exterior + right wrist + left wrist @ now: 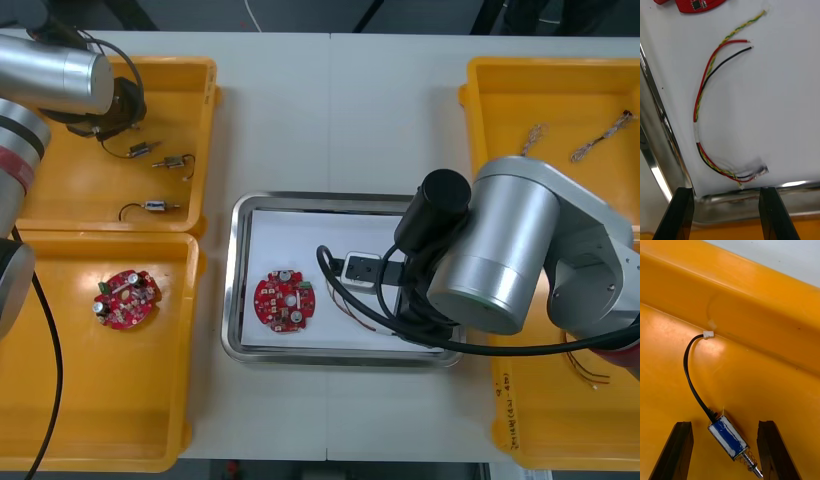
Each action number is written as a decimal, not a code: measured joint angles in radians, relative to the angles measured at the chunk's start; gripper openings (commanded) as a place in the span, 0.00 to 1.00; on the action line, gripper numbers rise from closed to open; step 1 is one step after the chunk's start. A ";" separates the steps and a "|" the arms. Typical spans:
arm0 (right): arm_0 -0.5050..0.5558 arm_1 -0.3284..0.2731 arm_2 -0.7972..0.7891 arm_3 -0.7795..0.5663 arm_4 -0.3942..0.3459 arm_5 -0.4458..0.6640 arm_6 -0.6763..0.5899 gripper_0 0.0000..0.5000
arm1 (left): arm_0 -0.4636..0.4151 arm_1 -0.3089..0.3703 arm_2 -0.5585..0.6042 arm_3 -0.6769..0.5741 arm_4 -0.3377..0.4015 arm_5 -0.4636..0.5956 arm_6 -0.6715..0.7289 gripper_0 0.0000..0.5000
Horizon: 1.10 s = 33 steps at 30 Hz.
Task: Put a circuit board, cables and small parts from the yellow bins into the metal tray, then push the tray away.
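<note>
Tabletop (pixel 330 110), pale and plain with a seam down its middle, is seen steeply from above. A strip of dark floor shows beyond its far edge. Two yellow bins sit at each side, and a metal tray (pixel 236 280) with a white inside lies between them.

In the tray, a round red circuit board (pixel 284 300) lies left of centre. A thin cable (pixel 697 112) of red, yellow and black strands curves just beside it. The right arm (pixel 500 250) covers the tray's right part. The right end effector (pixel 725 191) hangs over the tray's rim with its fingers set wide, and the cable lies free ahead of them.

The left far bin (pixel 205 130) holds four small metal parts with black leads. The left end effector (pixel 724 423) is low over one small metal part (pixel 728 437) that is wrapped in blue. Its fingers are wide, one on each side, and not touching the part.

A second circuit board (pixel 126 298) lies in the left near bin (pixel 100 400). Two twisted cables (pixel 600 135) rest in the right far bin (pixel 530 90).

The right arm hides much of the right near bin (pixel 530 430). That bin's rim carries what may be a handwritten label, too small to read.
</note>
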State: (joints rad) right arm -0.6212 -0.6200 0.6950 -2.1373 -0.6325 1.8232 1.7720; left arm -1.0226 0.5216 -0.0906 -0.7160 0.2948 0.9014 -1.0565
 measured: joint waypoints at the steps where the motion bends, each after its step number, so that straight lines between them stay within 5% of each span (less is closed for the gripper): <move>1: -0.002 0.000 -0.012 -0.011 -0.001 0.021 -0.002 1.00 | 0.000 0.000 -0.004 0.002 0.000 -0.007 0.000 1.00; 12: -0.087 0.005 -0.209 -0.089 -0.092 0.090 -0.004 1.00 | 0.000 -0.001 -0.031 0.003 0.000 -0.024 0.000 0.81; 13: -0.096 0.005 -0.237 -0.089 -0.111 0.091 -0.004 1.00 | 0.000 -0.001 -0.035 0.003 0.000 -0.024 0.001 0.73; 17: -0.124 0.004 -0.350 -0.083 -0.184 0.094 -0.006 1.00 | 0.000 -0.001 -0.045 0.003 0.000 -0.025 0.001 0.01; 24: -0.144 -0.034 -0.506 0.014 -0.289 0.094 -0.006 1.00 | 0.000 -0.001 -0.046 0.002 0.000 -0.025 0.001 0.00; 33: -0.183 -0.082 -0.633 0.075 -0.231 0.094 -0.007 1.00 | 0.000 -0.001 -0.045 -0.015 -0.005 0.021 0.001 0.00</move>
State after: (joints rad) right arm -0.8044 -0.7015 0.0624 -2.0620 -0.8635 1.9169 1.7654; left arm -1.0226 0.5202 -0.1357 -0.7315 0.2897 0.9223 -1.0553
